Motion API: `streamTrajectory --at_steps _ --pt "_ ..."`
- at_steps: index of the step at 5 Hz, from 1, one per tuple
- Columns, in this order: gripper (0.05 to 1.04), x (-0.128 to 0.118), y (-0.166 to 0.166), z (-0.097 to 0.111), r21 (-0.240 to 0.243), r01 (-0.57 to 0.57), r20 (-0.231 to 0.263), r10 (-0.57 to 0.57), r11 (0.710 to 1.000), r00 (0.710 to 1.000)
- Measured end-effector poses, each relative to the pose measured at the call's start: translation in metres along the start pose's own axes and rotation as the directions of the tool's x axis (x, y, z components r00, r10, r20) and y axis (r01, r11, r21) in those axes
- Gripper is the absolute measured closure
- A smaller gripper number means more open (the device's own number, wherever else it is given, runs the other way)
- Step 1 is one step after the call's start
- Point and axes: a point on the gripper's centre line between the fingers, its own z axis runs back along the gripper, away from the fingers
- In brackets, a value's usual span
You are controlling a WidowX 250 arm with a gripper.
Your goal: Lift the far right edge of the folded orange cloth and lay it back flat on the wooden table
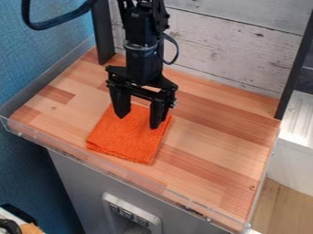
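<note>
Well, gripper [139, 121] over cloth [125, 140] near edge [122, 172]

orange cloth [125, 139] — folded, lying flat on the wooden surface [211, 155]

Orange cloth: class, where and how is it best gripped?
Probably near the middle of the orange cloth, from straight above. It lies folded and flat on the wooden surface, offering little height for a sideways grip. The open gripper points down over it, so closing low should bunch the soft layers.
</note>
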Motion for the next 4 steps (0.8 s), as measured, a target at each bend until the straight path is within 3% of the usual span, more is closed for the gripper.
streamTrajectory --at_steps 1,4 --pt "0.085 0.004 0.001 0.0 0.003 0.034 0.001 -0.034 0.999 0.999" --pt "0.085 0.05 0.019 0.0 0.026 0.191 0.093 -0.192 0.981 0.977"
